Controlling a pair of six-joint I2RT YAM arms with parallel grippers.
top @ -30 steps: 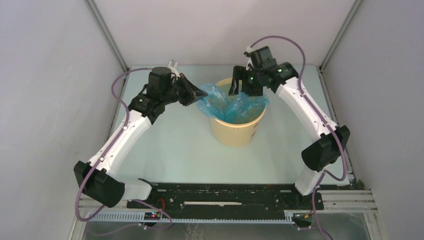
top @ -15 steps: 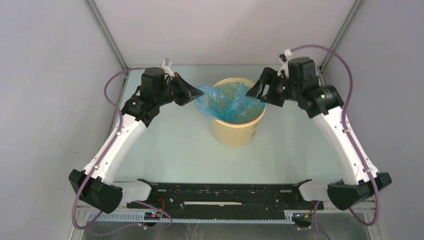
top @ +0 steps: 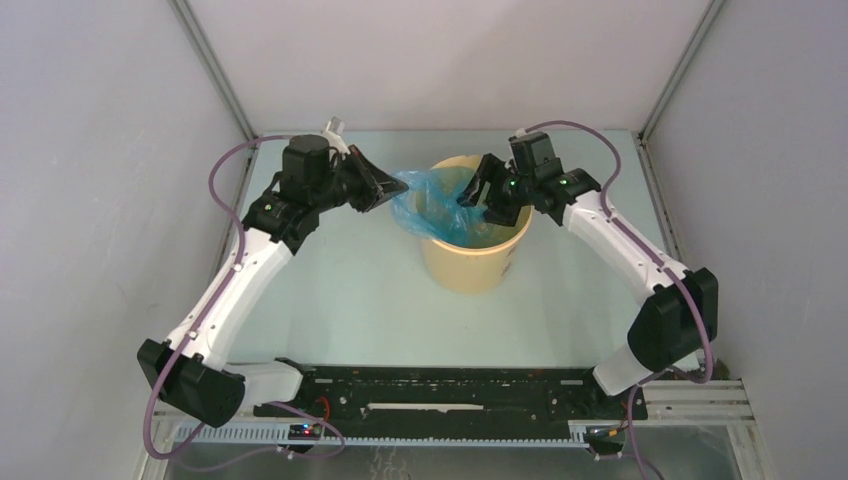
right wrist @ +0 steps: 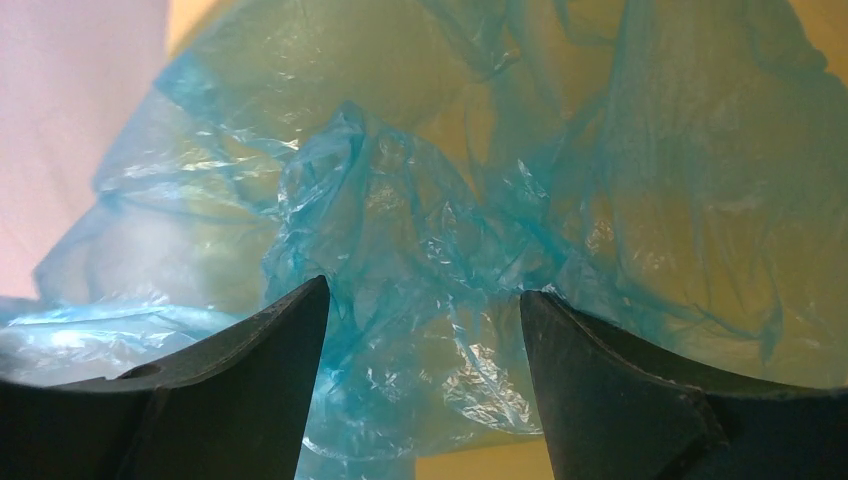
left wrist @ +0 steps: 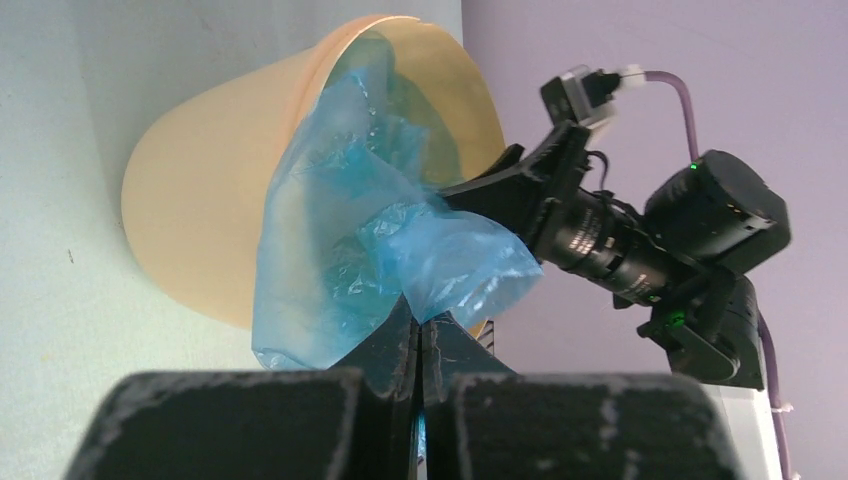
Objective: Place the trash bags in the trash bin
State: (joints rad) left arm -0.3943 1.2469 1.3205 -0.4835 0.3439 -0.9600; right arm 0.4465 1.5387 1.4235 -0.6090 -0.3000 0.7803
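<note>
The pale yellow trash bin (top: 478,265) holds the blue trash bag (top: 428,205), which drapes over its left rim. The left gripper (top: 388,190) is clamped on the bag's outer edge. The right gripper (top: 478,195) hangs over the bin's mouth, jaws spread, with crumpled film just beyond them.

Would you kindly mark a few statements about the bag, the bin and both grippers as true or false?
1. The left gripper is shut on the light-blue trash bag. True.
2. The right gripper is clamped on the bag. False: its jaws stand open over the film.
3. The trash bin lies tipped on its side. False: it stands upright.
4. Part of the bag hangs outside the bin's rim, on the left gripper's side. True.
</note>
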